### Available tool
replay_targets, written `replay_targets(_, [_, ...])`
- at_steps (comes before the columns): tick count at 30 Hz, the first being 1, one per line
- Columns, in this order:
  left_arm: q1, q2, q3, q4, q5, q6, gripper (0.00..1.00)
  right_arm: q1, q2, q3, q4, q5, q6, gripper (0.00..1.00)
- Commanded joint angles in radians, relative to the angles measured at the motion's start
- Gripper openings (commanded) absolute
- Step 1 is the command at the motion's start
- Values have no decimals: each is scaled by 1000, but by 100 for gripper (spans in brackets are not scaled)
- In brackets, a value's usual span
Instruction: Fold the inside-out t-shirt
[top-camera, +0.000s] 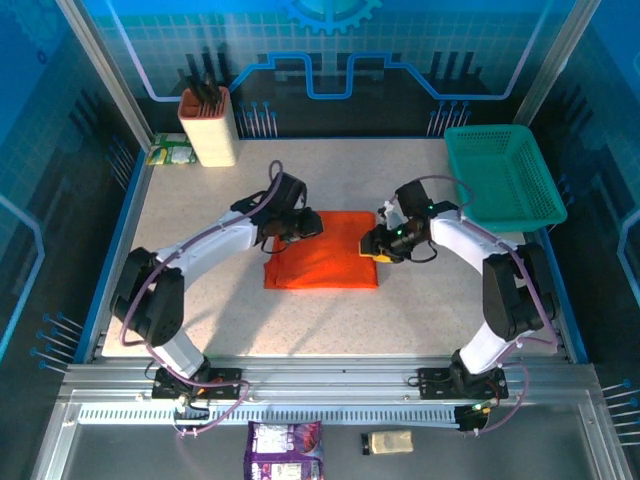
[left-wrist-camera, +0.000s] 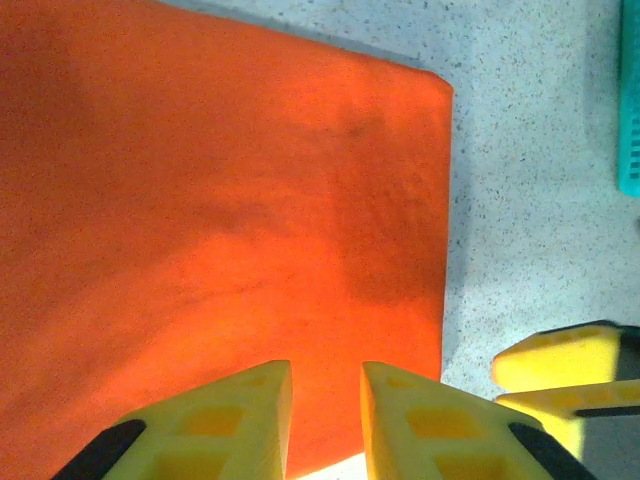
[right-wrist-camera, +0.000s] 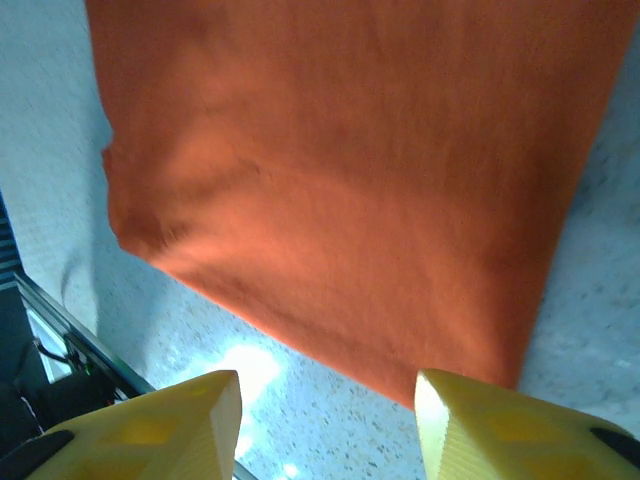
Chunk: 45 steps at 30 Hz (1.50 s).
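Inside-out t-shirt, top view: folded to a compact orange-red rectangle, flat on the table at mid-width, between the two arms.
Left gripper, top view: over the far left corner of the cloth; finger gap not readable from up here.
Right gripper, top view: at the right edge of the rectangle; teal basket well apart, far right.
Left gripper, left wrist view: yellow fingers parted by a narrow gap, nothing between them, hanging over the cloth near its edge.
Neighbour, left wrist view: yellow fingers of the right gripper just beside, over bare table.
Right gripper, right wrist view: released, fingers half open, nothing held, above bare table just off the cloth edge.
Cloth edge, right wrist view: one corner slightly bunched, layers not quite flush.
Progress: probably near the end, judging by the tidy shape.
Risk, snag: a low sideways move by either gripper could catch the thin fabric and drag the stack open.
Risk, partial pinch: closing on that bunched corner might lift only the top layer and undo the fold.
Risk, contact: grippers close together, so a careless crossing could knock fingers.
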Motion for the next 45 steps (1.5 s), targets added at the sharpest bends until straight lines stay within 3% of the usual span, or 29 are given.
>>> replay_targets(1, [-26,66,62,-59,-70,10,25,-28,21,76,-52,-23,-53,50])
replay_targets(11, [-67,166,144,-58,-97,8,26,-89,78,123,-29,-51,-104,51])
replay_targets(21, [-117,273,277,-203,-214,-40,16,-147,131,120,-26,-76,-146,51])
replay_targets(45, [-129,491,313,-305,-266,-46,2,-133,275,118,53,-112,-192,39])
